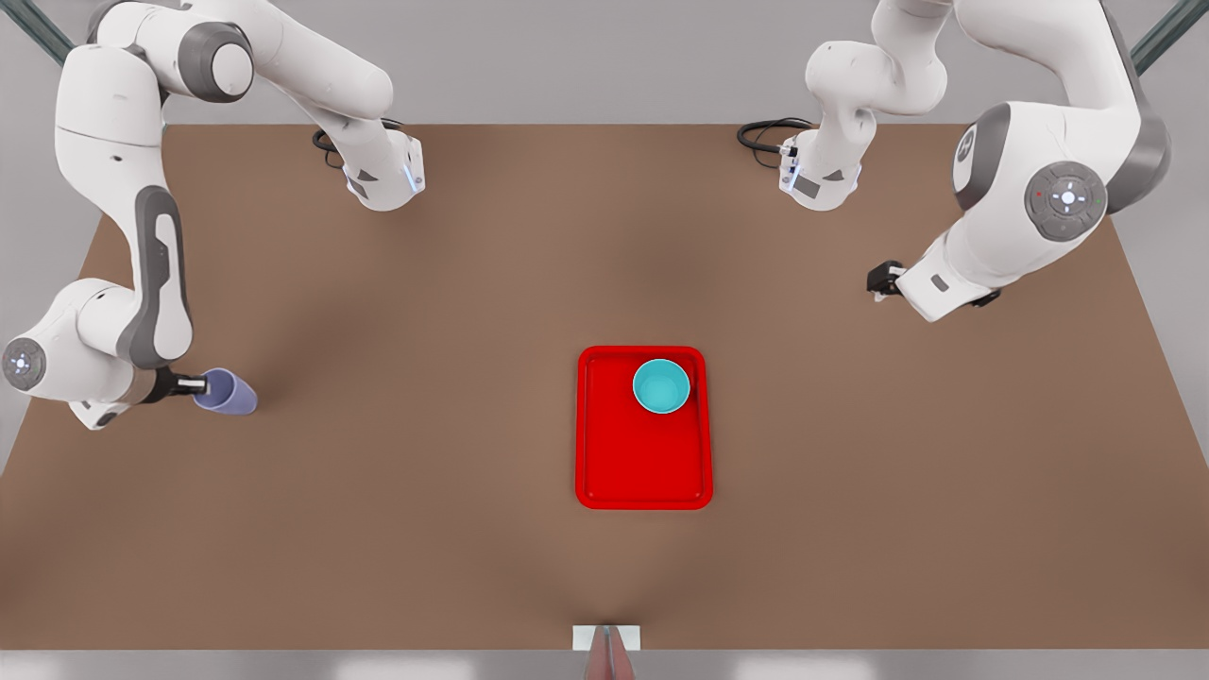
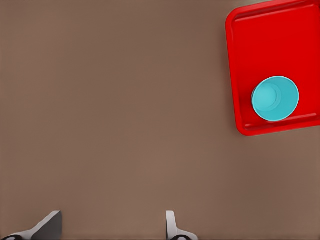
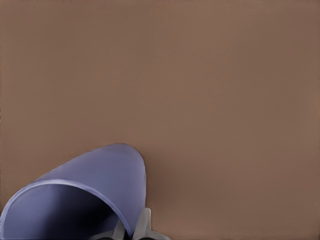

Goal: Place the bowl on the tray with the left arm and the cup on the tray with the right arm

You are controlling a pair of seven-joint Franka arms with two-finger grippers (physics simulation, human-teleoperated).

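The teal bowl (image 1: 661,385) (image 2: 275,98) sits inside the red tray (image 1: 633,463) (image 2: 280,40), near its far right corner in the front view. At the front view's far left, the lavender cup (image 1: 229,393) (image 3: 85,192) is tilted on its side, and my right gripper (image 1: 195,384) (image 3: 134,231) is shut on its rim. My left gripper (image 1: 883,280) (image 2: 110,229) hovers at the front view's right, well away from the tray. It is open, with nothing between its fingers.
The brown table (image 1: 425,529) stretches wide around the tray. Both arm bases and black cables (image 1: 770,132) stand along the back edge. A small white marker (image 1: 606,637) sits at the middle of the front edge.
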